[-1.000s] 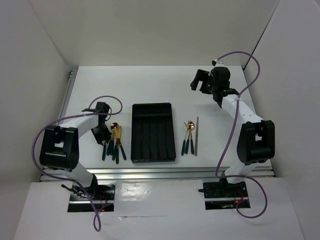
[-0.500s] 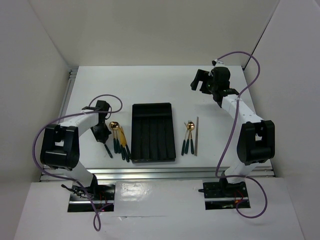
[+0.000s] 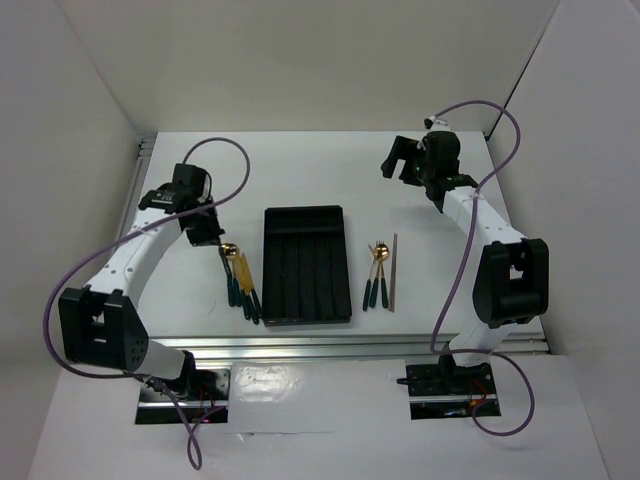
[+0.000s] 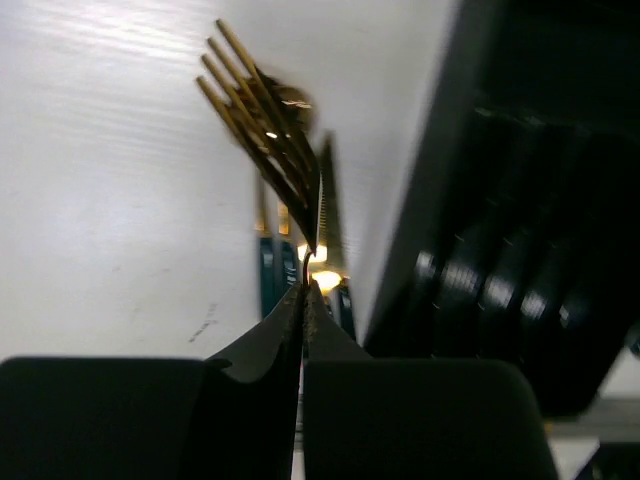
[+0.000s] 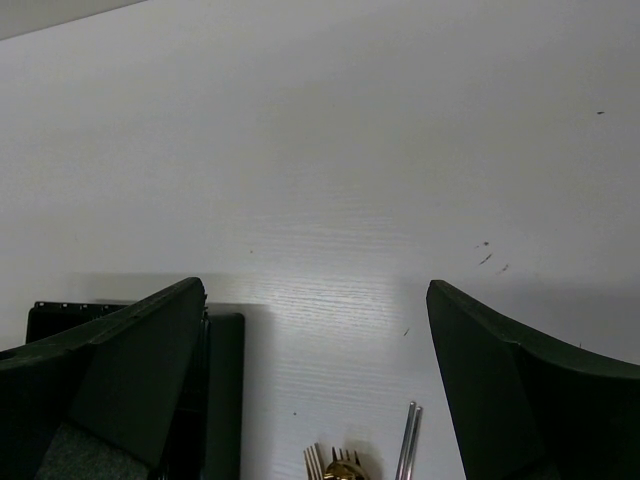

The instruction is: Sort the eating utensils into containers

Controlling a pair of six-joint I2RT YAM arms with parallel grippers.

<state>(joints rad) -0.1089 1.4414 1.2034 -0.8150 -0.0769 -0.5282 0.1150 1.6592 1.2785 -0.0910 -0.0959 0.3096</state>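
Note:
My left gripper (image 3: 207,231) is raised above the table, left of the black tray (image 3: 305,222). In the left wrist view it (image 4: 305,292) is shut on a gold fork (image 4: 262,112), whose tines stick out ahead of the fingertips. Below it, several teal-handled utensils (image 3: 241,283) lie beside the tray's left wall (image 4: 430,200). Two or three more utensils (image 3: 377,272) and the grey stick (image 3: 394,272) lie right of the tray. My right gripper (image 3: 398,161) hangs open and empty over the far table; its wrist view shows fork tines (image 5: 335,464), the stick (image 5: 408,440) and a tray corner (image 5: 222,385).
White walls enclose the table on the left, back and right. A metal rail (image 3: 350,343) runs along the near edge. Purple cables (image 3: 225,150) loop off both arms.
My left arm has risen and swung back from the left pile, carrying the fork. The pile's handles have shifted toward the tray. The right arm is still.

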